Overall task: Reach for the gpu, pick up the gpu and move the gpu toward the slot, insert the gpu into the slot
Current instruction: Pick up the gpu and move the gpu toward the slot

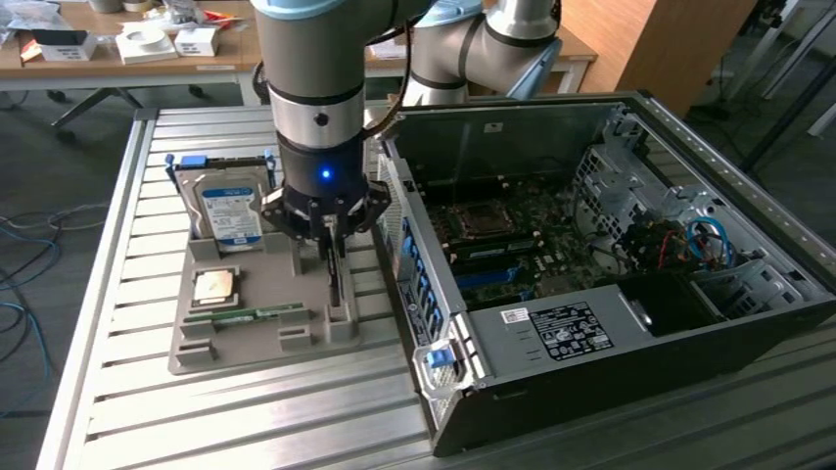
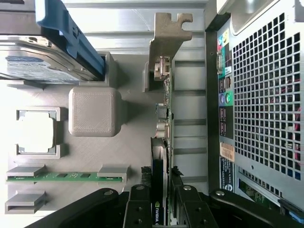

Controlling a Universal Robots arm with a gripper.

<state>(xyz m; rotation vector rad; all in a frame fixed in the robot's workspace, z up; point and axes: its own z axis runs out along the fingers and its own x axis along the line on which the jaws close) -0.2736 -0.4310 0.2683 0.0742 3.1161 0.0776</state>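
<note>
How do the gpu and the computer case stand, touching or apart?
Apart. The wrist view shows a plain gap between the gpu and the computer case along the card's whole length.

Arm down at the parts holder, beside the open computer case

The gripper (image 1: 331, 245) hangs directly over the gpu (image 1: 337, 286), which stands on edge in the grey holder (image 1: 261, 341) on the slatted metal table (image 1: 196, 416). Towards the exterior view's left the holder carries a blue-labelled hard drive (image 1: 233, 211), a processor chip (image 1: 215, 286) and a green memory stick (image 1: 249, 314). On the exterior view's right, the case (image 1: 549, 333) shows its green motherboard (image 1: 549, 245).
</note>
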